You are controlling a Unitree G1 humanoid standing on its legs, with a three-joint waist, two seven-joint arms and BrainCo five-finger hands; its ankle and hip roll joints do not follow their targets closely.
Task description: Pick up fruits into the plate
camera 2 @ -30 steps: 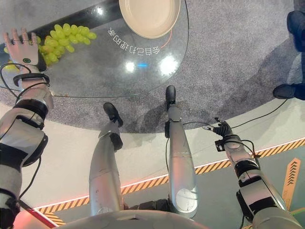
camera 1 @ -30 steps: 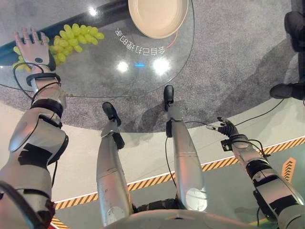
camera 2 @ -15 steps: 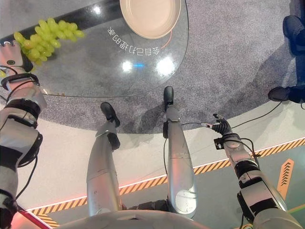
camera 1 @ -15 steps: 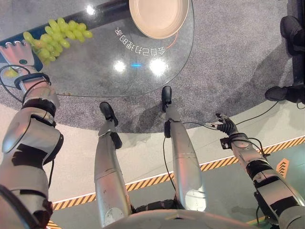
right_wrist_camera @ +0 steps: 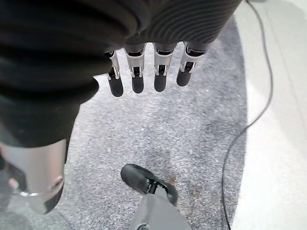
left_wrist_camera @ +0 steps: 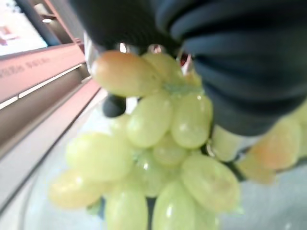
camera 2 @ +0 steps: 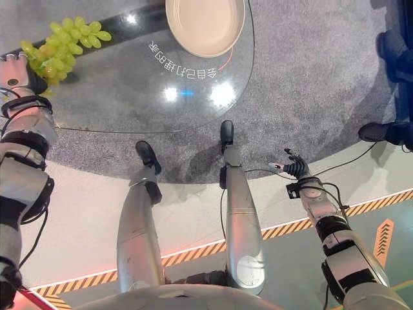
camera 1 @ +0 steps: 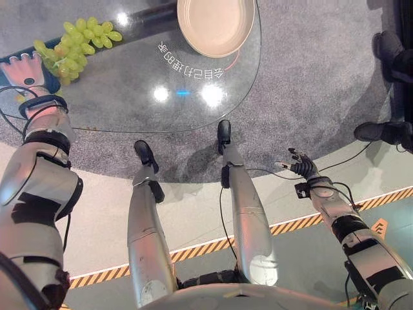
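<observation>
Glass table [camera 1: 129, 97] sits ahead of me, from 10 to 12 o'clock. Plate [camera 1: 216, 24] near the table's right edge, at about 12 o'clock. Grape bunch [camera 1: 74, 45] at 10 o'clock on the table's left part, well apart from the plate and left of it. My left hand [camera 1: 26, 68] lies at the bunch's near left end, touching it; in the left wrist view the grapes press right against the hand. My right hand [camera 2: 292, 168] hangs off the table at 2 o'clock, over the carpet [camera 1: 322, 77], near where carpet meets floor. A person's shoes [camera 1: 377, 132] stand at 2 o'clock.
</observation>
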